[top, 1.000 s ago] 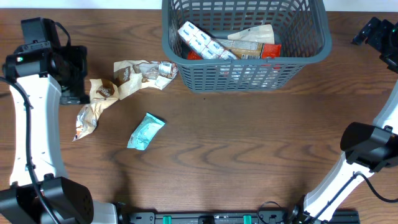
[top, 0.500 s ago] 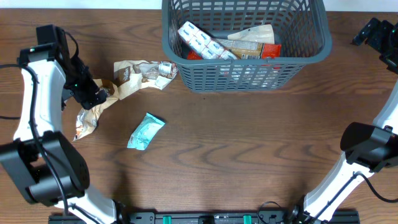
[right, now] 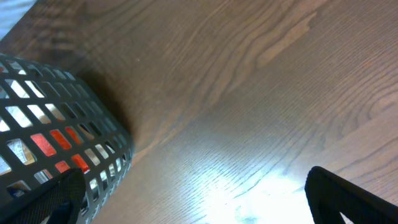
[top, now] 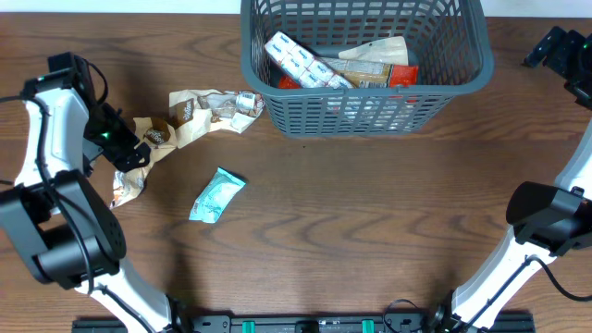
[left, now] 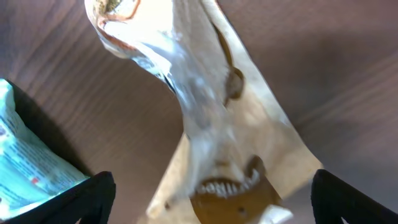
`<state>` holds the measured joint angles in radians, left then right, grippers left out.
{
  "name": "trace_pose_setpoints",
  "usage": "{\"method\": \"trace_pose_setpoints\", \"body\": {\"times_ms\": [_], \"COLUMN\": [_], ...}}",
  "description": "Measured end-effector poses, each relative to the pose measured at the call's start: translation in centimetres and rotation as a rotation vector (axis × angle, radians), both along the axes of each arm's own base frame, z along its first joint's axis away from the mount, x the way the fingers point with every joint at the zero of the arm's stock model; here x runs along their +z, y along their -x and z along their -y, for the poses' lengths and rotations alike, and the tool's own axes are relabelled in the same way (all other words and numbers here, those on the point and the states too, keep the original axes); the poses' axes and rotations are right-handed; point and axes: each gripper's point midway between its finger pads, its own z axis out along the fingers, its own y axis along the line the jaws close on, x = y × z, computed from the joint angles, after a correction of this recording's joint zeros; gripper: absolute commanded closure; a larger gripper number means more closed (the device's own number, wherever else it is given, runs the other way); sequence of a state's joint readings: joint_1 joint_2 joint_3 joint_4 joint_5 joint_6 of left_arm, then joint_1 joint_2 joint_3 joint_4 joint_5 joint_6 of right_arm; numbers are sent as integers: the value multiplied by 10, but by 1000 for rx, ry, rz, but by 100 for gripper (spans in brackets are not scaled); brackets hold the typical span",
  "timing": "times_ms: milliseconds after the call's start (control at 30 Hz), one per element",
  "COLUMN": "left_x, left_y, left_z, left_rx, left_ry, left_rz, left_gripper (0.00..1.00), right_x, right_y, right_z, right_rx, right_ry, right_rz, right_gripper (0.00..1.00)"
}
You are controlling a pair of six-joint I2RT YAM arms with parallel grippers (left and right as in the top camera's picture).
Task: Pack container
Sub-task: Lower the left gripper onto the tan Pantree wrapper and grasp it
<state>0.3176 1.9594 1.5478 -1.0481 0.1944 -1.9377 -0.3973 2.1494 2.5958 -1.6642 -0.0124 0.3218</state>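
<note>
Container stands at the far middle of the surface, its long axis running left to right, open top up, with packets inside. The left arm bends down over a crumpled beige packet, and the left end effector is spread wide astride it, gripping nothing. The right end effector, beyond the container's right end, gapes empty.

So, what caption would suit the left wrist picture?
Open left claw hovering over a crumpled beige snack wrapper, teal packet beside it.
</note>
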Motion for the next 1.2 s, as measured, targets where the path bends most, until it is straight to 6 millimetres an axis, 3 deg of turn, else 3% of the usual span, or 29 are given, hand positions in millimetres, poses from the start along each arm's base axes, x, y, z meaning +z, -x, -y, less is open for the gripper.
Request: {"method": "trace_pose_setpoints", "body": {"times_ms": [300,600,1100,1200], "left_x": [-38,-52,-62,-62], "left_y": [7,11,27,28], "left_z": [2,0,3,2], "left_rx": [-8,-8,-18,-14], "left_ry": [18,13,14,8], "left_rz": [-108,-150,-240,-244], "left_gripper": [12,17,17,59], "right_x": [0,0,0,0], "right_y": [0,0,0,0], "right_z": [0,0,0,0], "right_rx": [0,0,0,0], "right_ry": [0,0,0,0], "right_rz": [0,0,0,0], "right_gripper": [1,1,1,1]}}
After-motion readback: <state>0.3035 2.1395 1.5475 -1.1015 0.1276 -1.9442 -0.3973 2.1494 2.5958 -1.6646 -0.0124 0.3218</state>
